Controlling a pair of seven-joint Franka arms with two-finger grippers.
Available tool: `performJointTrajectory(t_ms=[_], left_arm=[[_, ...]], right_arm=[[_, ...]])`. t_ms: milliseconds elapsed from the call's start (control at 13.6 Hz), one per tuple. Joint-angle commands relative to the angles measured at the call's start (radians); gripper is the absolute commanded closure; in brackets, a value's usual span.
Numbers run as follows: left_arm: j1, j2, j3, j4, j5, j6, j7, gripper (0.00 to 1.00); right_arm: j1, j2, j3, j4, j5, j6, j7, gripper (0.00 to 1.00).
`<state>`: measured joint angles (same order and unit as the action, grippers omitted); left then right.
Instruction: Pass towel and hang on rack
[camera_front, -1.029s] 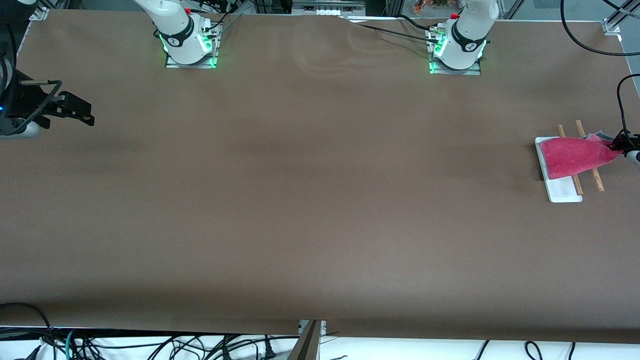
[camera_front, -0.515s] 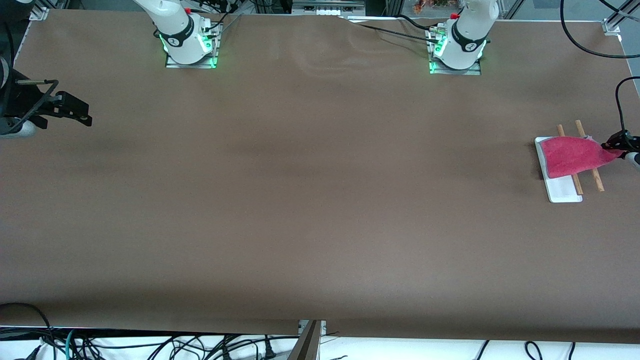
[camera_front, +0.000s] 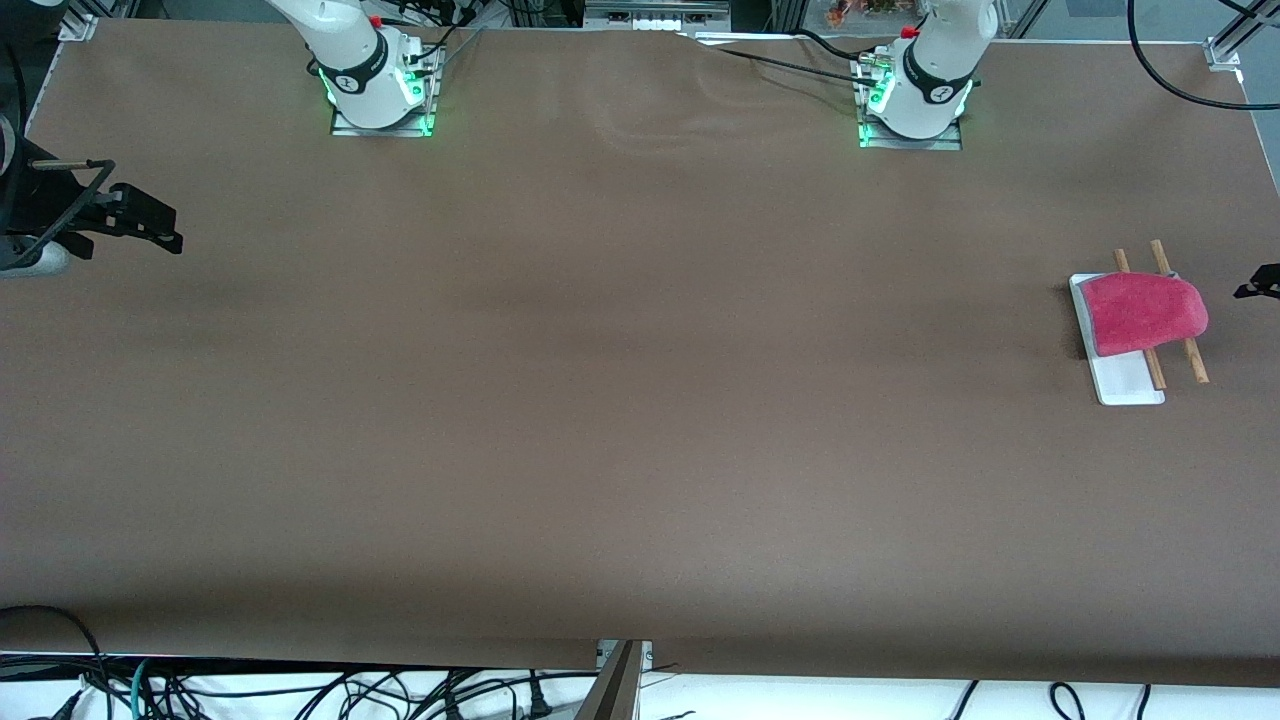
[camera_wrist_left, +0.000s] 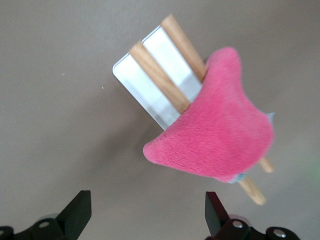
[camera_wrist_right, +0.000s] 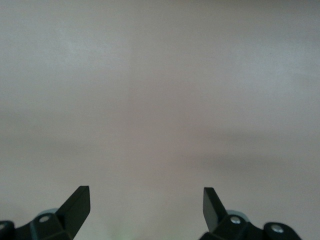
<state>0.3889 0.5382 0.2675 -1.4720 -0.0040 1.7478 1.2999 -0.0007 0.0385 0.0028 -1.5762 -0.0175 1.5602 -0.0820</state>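
I see the small pink-red fuzzy towel (camera_front: 1143, 313) draped across the two thin brown wooden rods of the white-based rack (camera_front: 1128, 380), which sits at the left arm's end of the brown table (camera_front: 620, 400), at about three o'clock in the front view. The left gripper (camera_wrist_left: 147, 215) hovers just beside the rack, fingers spread wide and holding nothing, apart from the cloth. The right gripper (camera_wrist_right: 145, 207) waits at about nine o'clock, over the right arm's end of the table, fingers likewise spread. From my seat, the rack with the towel lies between the two grippers.
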Motion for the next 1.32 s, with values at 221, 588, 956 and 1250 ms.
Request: performJointTrajectory(t_ms=[221,588,956,1250], left_arm=[[-0.157,-0.101,-0.013,0.128,0.004,-0.258,-0.29,0.0],[-0.278,-0.193,-0.066,0.125,-0.045,-0.318,-0.664,0.0],[-0.314,-0.322,-0.232,0.012,-0.047,-0.289,-1.083,0.0],[-0.314,-0.473,-0.356,-0.167,-0.034,-0.133,-1.319,0.0]], right_arm=[[-0.016,0.012,0.011,0.028,0.011,-0.006,-0.015,0.0],[-0.016,0.015,0.011,0.028,0.008,-0.005,-0.013,0.0],[-0.015,0.015,0.011,0.028,0.008,-0.003,-0.013,0.0],[-0.015,0.015,0.011,0.028,0.008,-0.003,-0.012,0.0]])
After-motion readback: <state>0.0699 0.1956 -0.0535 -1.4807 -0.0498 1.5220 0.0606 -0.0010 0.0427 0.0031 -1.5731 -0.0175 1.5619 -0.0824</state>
